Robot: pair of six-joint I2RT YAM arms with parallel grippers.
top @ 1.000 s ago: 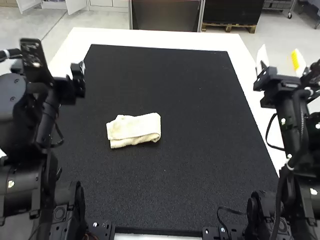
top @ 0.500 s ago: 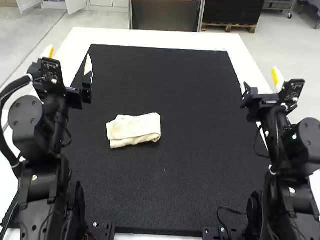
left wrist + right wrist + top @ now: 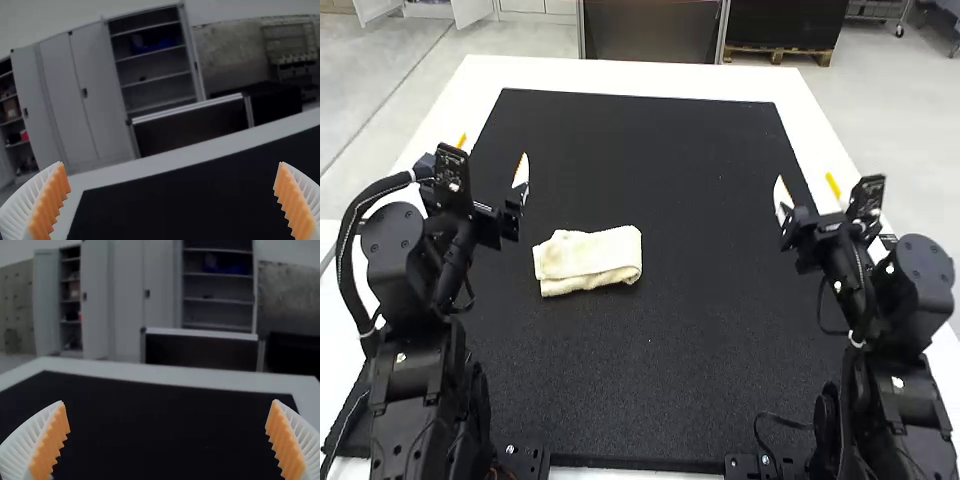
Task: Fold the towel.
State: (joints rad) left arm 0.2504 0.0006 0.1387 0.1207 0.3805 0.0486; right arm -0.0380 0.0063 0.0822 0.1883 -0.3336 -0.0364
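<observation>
towel is on the black mat, a bit left of the middle of the frame. it's already folded into a small chunky rectangle, longer side to side, with its right end sitting slightly higher in the frame. you can see a layer edge running across near the bottom, plus a little bump along the upper left. mat's on a white table, which shows as a border along the top of the frame.

left gripper is up in the left part of the frame, above and left of the towel, tips aimed at the top. its wrist view has the orange pads spread really wide, so it's empty. right gripper is over on the right side, a bit above mid-height, well apart from the towel and also aimed up the frame. same deal in its wrist view, ribbed white fingers way apart, holding nothing.
</observation>
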